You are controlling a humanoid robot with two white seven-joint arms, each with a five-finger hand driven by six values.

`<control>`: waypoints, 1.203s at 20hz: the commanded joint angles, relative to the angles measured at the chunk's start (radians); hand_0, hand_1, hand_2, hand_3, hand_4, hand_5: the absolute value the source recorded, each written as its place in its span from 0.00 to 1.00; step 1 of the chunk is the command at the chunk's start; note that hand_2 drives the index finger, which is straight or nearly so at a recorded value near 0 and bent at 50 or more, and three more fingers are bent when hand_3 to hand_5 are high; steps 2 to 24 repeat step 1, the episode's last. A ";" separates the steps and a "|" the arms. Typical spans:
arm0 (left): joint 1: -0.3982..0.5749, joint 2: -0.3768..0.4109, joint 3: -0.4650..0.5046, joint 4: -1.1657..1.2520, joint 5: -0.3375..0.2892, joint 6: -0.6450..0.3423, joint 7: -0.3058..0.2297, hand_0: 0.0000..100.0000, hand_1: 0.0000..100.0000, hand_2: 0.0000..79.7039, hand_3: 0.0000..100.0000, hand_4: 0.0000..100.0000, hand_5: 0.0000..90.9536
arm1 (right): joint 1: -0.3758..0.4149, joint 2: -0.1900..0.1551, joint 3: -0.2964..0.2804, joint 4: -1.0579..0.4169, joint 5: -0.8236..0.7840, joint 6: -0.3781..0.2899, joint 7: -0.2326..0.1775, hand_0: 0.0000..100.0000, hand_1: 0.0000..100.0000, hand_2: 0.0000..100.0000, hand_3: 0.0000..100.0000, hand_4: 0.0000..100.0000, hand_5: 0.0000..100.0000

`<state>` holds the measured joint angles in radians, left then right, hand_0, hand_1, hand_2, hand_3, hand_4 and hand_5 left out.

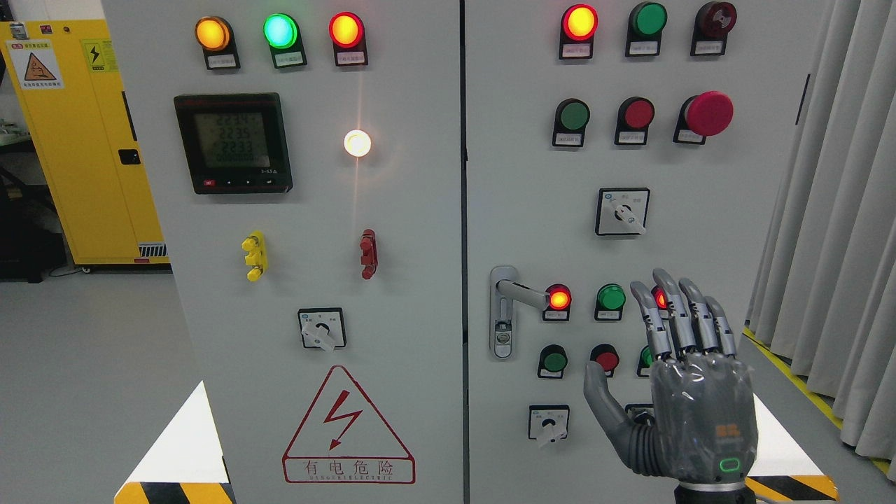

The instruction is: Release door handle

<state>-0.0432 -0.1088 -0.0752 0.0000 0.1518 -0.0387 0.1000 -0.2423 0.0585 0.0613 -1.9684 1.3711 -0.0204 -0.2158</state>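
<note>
Silver metal lever door handle (519,291) sits on your grey cabinet's right door (735,231) by the centre seam, its long axis level, pointing right. Your grey right hand (689,378) hovers apart from it, fingers spread, empty.

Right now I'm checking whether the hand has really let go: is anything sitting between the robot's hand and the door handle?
Nothing visible does. The right hand is open, fingers spread, off to the right of the door handle, not touching it. Only flat panel with a lit red lamp and a green button lies between them.
</note>
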 commanded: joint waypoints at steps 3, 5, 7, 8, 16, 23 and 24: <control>0.000 0.000 0.000 -0.012 0.000 0.000 0.000 0.12 0.56 0.00 0.00 0.00 0.00 | 0.002 0.003 -0.006 -0.009 -0.033 -0.001 0.000 0.50 0.29 0.00 0.00 0.00 0.00; 0.000 0.000 0.000 -0.012 0.000 0.000 0.000 0.12 0.56 0.00 0.00 0.00 0.00 | 0.002 0.003 -0.006 -0.009 -0.033 -0.001 0.000 0.50 0.29 0.00 0.00 0.00 0.00; 0.000 0.000 0.000 -0.012 0.000 0.000 0.000 0.12 0.56 0.00 0.00 0.00 0.00 | 0.002 0.003 -0.006 -0.009 -0.033 -0.001 0.000 0.50 0.29 0.00 0.00 0.00 0.00; 0.000 0.000 0.000 -0.012 0.000 0.000 0.000 0.12 0.56 0.00 0.00 0.00 0.00 | 0.002 0.003 -0.006 -0.009 -0.033 -0.001 0.000 0.50 0.29 0.00 0.00 0.00 0.00; 0.000 0.000 0.000 -0.012 0.000 0.000 0.000 0.12 0.56 0.00 0.00 0.00 0.00 | 0.002 0.003 -0.006 -0.009 -0.033 -0.001 0.000 0.50 0.29 0.00 0.00 0.00 0.00; 0.000 0.000 0.000 -0.012 0.000 0.000 0.000 0.12 0.56 0.00 0.00 0.00 0.00 | 0.002 0.003 -0.006 -0.009 -0.033 -0.001 0.000 0.50 0.29 0.00 0.00 0.00 0.00; 0.000 0.000 0.000 -0.012 0.000 0.000 0.000 0.12 0.56 0.00 0.00 0.00 0.00 | 0.002 0.003 -0.006 -0.009 -0.033 -0.001 0.000 0.50 0.29 0.00 0.00 0.00 0.00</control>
